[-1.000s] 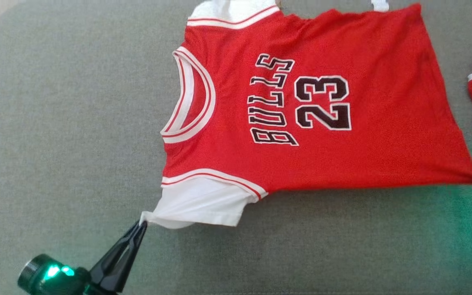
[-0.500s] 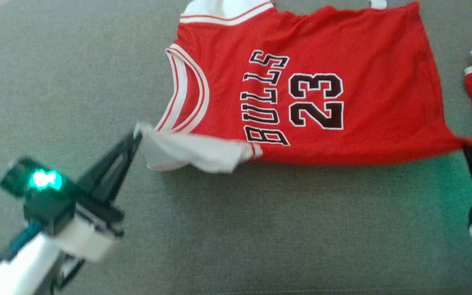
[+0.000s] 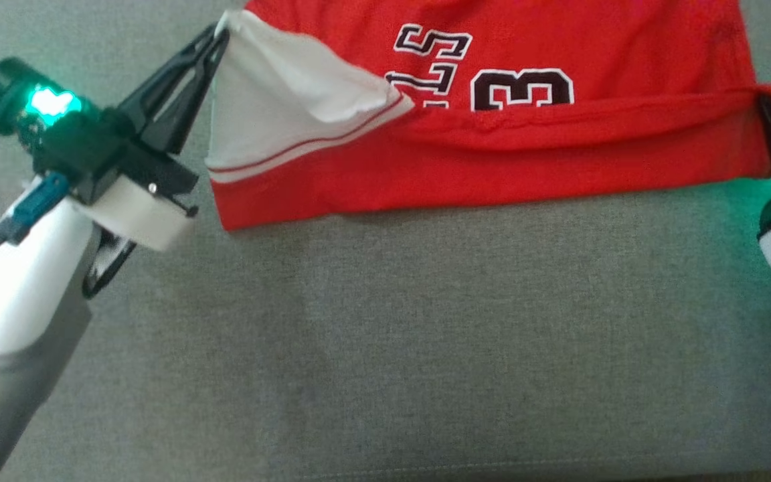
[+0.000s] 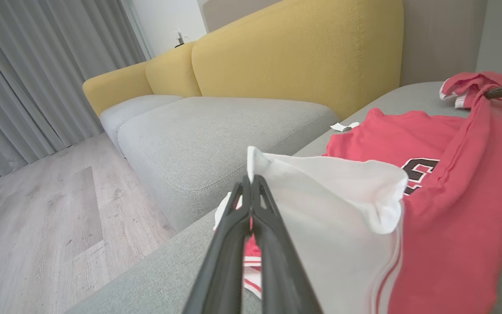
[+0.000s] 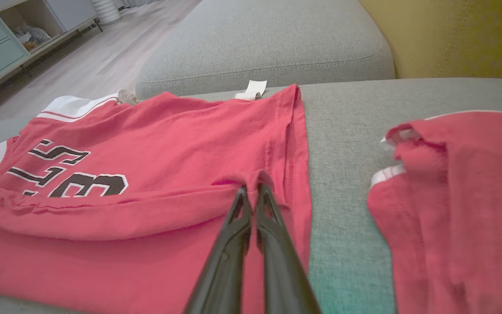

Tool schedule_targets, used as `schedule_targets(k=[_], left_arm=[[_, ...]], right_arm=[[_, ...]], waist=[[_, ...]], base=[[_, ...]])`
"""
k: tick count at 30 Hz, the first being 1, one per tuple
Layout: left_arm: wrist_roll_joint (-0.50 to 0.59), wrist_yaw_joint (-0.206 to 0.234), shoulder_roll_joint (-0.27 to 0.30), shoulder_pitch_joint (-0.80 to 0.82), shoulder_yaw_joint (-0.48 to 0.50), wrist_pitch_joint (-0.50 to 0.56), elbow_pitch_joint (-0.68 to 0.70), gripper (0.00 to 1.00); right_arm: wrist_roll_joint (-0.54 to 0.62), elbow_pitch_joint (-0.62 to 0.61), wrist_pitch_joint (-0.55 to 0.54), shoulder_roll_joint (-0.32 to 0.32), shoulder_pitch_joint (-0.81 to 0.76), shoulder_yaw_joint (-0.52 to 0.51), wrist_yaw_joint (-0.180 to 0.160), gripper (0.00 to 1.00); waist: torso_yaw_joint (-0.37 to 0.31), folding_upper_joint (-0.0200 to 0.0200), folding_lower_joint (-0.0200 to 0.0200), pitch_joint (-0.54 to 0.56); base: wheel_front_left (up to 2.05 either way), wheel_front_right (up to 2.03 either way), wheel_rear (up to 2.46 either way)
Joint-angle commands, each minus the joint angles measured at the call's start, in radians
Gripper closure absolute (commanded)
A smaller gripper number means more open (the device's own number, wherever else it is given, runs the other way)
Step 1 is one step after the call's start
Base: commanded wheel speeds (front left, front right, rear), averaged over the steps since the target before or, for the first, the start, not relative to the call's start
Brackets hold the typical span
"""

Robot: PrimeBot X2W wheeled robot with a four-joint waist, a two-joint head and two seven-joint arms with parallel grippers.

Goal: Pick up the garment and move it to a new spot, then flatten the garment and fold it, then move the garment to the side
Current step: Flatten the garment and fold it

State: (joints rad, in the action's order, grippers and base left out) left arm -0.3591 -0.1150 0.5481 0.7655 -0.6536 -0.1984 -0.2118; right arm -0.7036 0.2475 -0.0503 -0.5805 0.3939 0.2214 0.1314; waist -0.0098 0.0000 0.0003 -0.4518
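head view: garment fold, grey cushion

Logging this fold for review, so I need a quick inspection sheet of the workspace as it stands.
Surface: grey sofa cushion, jersey lying on it.
Job's things: red jersey, near edge lifted and folded over the lettering.
Clutter: second red garment at its right.
Grippers: left gripper shut on the white sleeve; right gripper shut on the hem corner.
Cables: dark cable looped at the left wrist.
Surroundings: yellow sofa back, wood floor.
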Motion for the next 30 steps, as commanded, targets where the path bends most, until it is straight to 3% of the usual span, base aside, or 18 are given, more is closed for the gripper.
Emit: schedule_targets(k=[1,3,4,5,6,7,16,24,30], left_arm=[[0.006,-0.001,0.030,0.051,0.035,-0.009,0.005,1.00],[0.010,-0.004,0.018,0.079,0.027,-0.020,-0.031,1.00],[0.009,-0.005,0.010,0.088,0.027,-0.027,-0.047,1.00],[0.008,-0.005,0.002,0.094,0.027,-0.033,-0.060,0.84],[0.007,-0.002,-0.006,0.096,0.029,-0.039,-0.073,0.51],[0.005,0.003,-0.014,0.094,0.032,-0.044,-0.083,0.00],[-0.080,0.080,-0.081,-0.098,0.066,-0.058,-0.077,0.00],[-0.198,0.167,-0.128,-0.296,0.078,0.037,-0.082,0.00],[-0.240,0.170,-0.138,-0.323,0.063,0.122,-0.118,0.00]], right_arm=[[0.005,-0.011,0.003,-0.033,0.014,0.014,-0.001,1.00],[0.011,0.015,0.013,-0.030,0.047,0.027,-0.001,0.96],[0.012,0.028,0.024,-0.024,0.061,0.030,-0.001,0.53],[0.011,0.041,0.039,-0.016,0.073,0.029,-0.001,0.00],[0.009,0.051,0.055,-0.008,0.082,0.030,-0.001,0.00],[0.009,0.058,0.069,-0.004,0.087,0.035,-0.001,0.00],[-0.014,0.102,0.189,0.017,0.025,0.049,-0.001,0.00],[-0.038,0.135,0.207,0.037,-0.006,0.072,-0.001,0.00],[-0.054,0.153,0.197,0.040,0.002,0.084,-0.001,0.00]], waist=[[-0.002,0.0000,-0.0003,-0.017],[-0.002,0.0000,-0.0003,-0.026],[-0.002,0.0000,-0.0003,-0.028],[-0.001,0.0000,-0.0003,-0.029],[0.000,0.0000,-0.0003,-0.028],[0.002,0.0000,-0.0003,-0.027],[0.010,0.0000,-0.0003,0.025],[-0.003,0.0000,-0.0003,0.053],[-0.006,0.0000,-0.0003,0.039]], base=[[0.00,0.00,0.00],[0.00,0.00,0.00],[0.00,0.00,0.00],[0.00,0.00,0.00],[0.00,0.00,0.00],[0.00,0.00,0.00],[0.00,0.00,0.00],[0.00,0.00,0.00],[0.00,0.00,0.00]])
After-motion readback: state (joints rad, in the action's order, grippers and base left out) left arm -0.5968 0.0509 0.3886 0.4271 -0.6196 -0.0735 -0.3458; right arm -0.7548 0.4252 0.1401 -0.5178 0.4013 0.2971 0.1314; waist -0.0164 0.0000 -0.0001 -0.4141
